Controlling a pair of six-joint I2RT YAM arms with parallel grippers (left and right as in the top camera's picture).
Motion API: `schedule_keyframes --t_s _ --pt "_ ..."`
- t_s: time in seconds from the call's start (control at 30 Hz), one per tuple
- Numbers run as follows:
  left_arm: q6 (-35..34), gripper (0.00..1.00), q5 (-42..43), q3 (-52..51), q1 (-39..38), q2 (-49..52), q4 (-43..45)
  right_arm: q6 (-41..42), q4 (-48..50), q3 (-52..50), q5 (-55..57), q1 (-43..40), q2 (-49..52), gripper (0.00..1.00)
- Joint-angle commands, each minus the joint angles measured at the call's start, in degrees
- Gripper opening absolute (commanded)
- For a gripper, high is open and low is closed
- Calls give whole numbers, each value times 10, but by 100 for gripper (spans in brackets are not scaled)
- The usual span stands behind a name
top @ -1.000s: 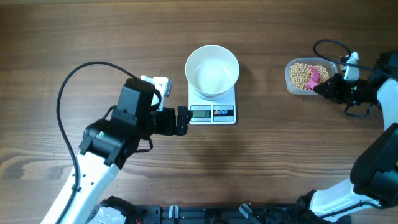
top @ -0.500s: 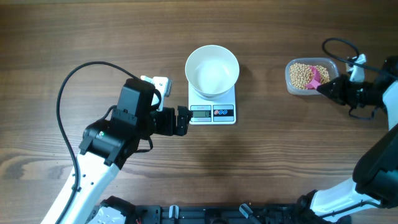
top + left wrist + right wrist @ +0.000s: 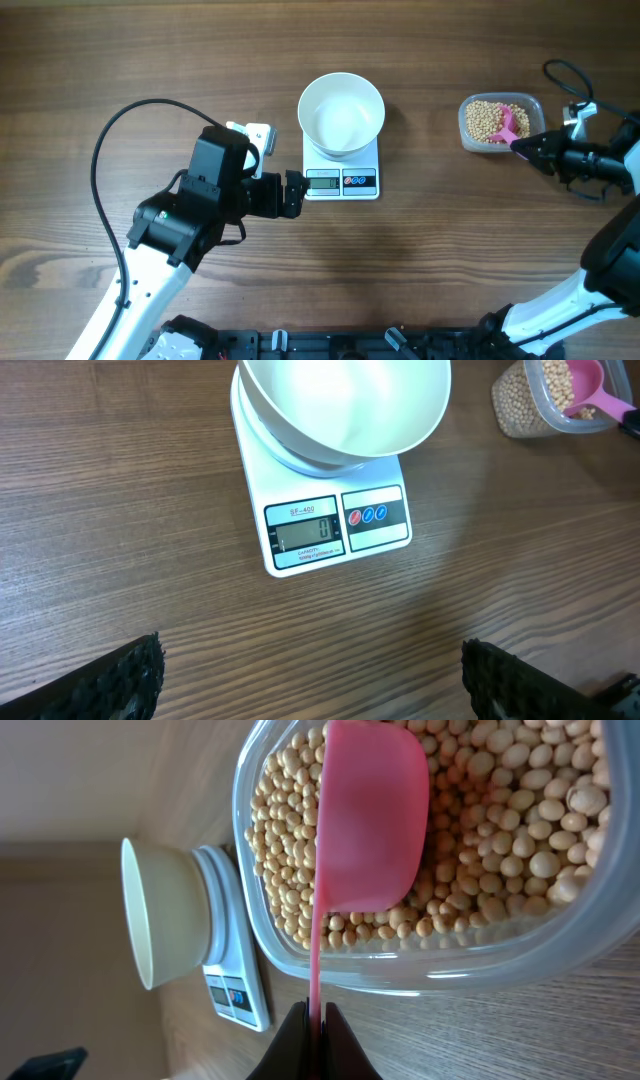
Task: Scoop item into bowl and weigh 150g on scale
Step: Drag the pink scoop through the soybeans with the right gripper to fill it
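Pinching scoop (image 3: pixel 372 820) handle: right hand (image 3: pixel 318 1025) | bowl (image 3: pixel 340 410) far rim cropped

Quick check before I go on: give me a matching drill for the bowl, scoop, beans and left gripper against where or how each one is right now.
Things:
1. bowl
2. scoop
3. beans
4. left gripper

Places or states:
A. tan, filling the tub
B. open, beside the scale
C. empty, on the scale
D. pink, handle pinched by the right gripper

Pairs: 1-C, 2-D, 3-A, 4-B
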Motion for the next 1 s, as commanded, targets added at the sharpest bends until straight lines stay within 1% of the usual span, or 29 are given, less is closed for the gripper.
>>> schedule_keyframes --t_s 0.0,0.17,0.3,0.5,0.63,0.9,0.97 --pt "5 100 6 2 -3 -2 2 -5 -4 -5 -42 6 15 4" --pt "5 100 7 2 -3 -2 2 -6 -5 -5 -52 3 15 4" --pt "5 99 7 2 -3 -2 2 -6 -12 -5 -87 -9 15 4" --pt "5 100 7 2 -3 -2 2 -15 -17 -5 -86 -30 15 4" --pt "5 100 6 2 -3 -2 2 -32 -25 -5 -81 -31 15 4" --pt "5 100 6 2 -3 -2 2 -32 -37 -5 -82 -32 15 4" --pt "5 100 6 2 -3 -2 2 -44 -44 -5 -84 -36 15 4"
